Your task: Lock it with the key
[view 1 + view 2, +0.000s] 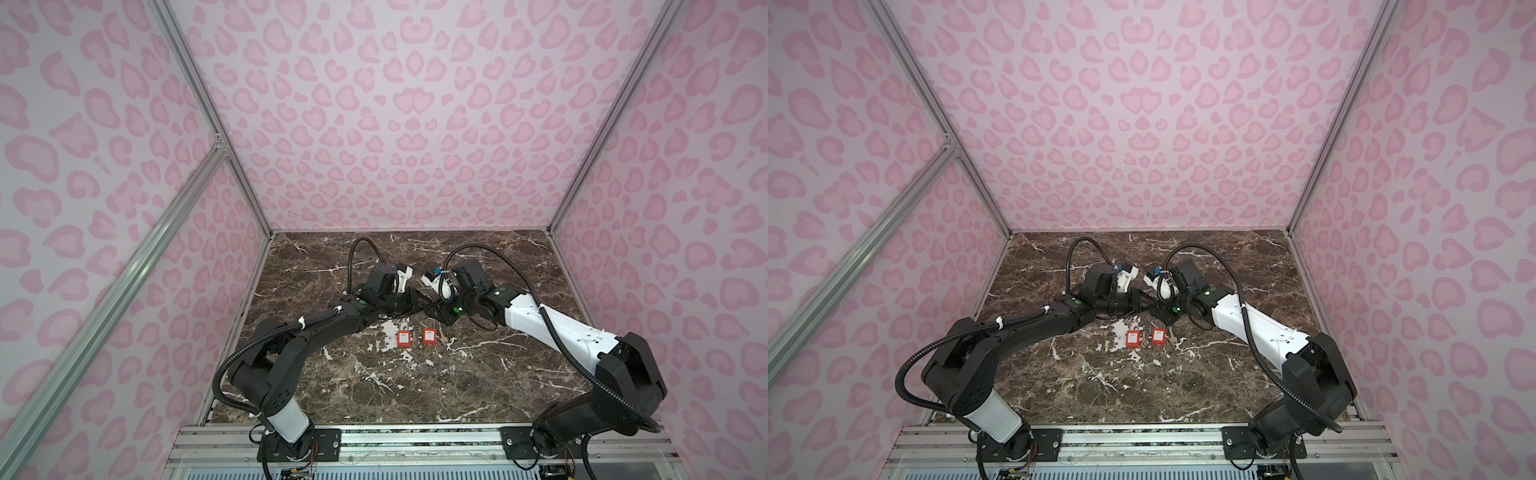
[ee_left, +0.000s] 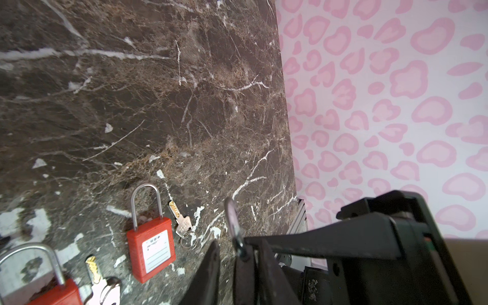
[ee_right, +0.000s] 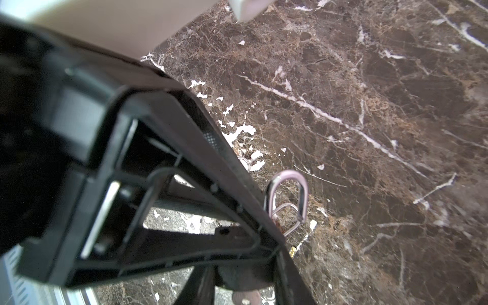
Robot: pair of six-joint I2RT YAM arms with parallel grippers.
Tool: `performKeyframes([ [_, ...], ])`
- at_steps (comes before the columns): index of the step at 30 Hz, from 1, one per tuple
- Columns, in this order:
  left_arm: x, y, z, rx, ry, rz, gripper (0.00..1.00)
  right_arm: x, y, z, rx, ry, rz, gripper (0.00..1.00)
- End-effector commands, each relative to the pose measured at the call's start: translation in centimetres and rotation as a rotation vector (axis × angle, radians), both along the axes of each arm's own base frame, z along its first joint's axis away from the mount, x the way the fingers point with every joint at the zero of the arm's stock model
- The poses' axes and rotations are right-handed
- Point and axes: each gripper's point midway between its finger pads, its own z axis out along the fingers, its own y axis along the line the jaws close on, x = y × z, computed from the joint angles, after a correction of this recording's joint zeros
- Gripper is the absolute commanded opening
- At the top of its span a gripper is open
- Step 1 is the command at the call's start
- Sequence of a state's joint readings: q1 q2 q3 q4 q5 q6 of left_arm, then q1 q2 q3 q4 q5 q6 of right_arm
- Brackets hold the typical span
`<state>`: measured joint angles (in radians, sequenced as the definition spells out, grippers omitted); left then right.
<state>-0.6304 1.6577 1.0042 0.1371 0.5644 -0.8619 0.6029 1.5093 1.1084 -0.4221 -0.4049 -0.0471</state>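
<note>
A: Where the left gripper [image 1: 419, 302] meets the right gripper [image 1: 439, 312], in both top views we see only black housings; whatever sits between them is covered.

B: Agreed. From the left wrist we get just a shackle [image 2: 232, 219] rising past the dark fingers [image 2: 211, 266]; its body is hidden, and we cannot tell how either pair of jaws stands.

A: In the right wrist view the near finger [image 3: 184, 124] is a blur to us.

B: Our corner padlock [image 2: 58, 294] and its key [image 2: 92, 266] are cut by the view's edge; the key's head is smeared.

A: And the label [image 2: 156, 250] print on the whole padlock [image 2: 134, 253] is too small for us to read.
</note>
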Motion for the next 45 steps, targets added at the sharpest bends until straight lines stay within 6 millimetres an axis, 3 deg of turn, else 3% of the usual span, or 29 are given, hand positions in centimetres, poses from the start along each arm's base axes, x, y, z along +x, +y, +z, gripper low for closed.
performKeyframes([
  [1, -0.3, -0.2, -0.1, -0.003, -0.001, -0.020, 0.20, 0.4, 0.5, 1.0, 0.018, -0.052, 0.031, 0.20],
  [4, -0.3, -0.3, 0.1, -0.008, -0.006, -0.021, 0.13, 0.3, 0.5, 0.9, 0.013, -0.055, 0.043, 0.20],
  [14, 0.0, -0.5, 1.2, -0.029, -0.023, -0.021, 0.04, 0.2, 0.6, 0.5, 0.011, -0.043, 0.045, 0.22],
  [17, 0.1, -0.6, 1.7, -0.039, -0.030, -0.019, 0.04, 0.0, 0.4, 0.1, 0.001, -0.029, 0.045, 0.28],
  [21, 0.4, -0.7, 2.2, -0.047, -0.038, -0.016, 0.04, -0.3, 0.2, -0.2, -0.014, -0.018, 0.049, 0.44],
  [28, 1.2, 0.0, 3.5, -0.073, -0.057, 0.001, 0.04, -0.3, -1.2, -0.1, -0.028, -0.018, 0.013, 0.57],
  [31, 1.7, 0.6, 4.2, -0.080, -0.072, 0.011, 0.04, -0.1, -2.1, 1.2, 0.019, -0.020, -0.015, 0.60],
  [35, 2.3, 1.3, 5.8, -0.103, -0.120, 0.030, 0.04, 0.4, -2.9, 4.6, 0.146, -0.066, -0.068, 0.62],
  [40, 3.3, 2.9, 10.6, -0.189, -0.345, 0.130, 0.04, 1.9, -4.1, 10.4, 0.464, -0.102, -0.194, 0.63],
  [45, 3.0, 4.7, 15.3, -0.293, -0.512, 0.215, 0.04, 2.8, -4.3, 14.5, 0.690, -0.149, -0.293, 0.62],
])
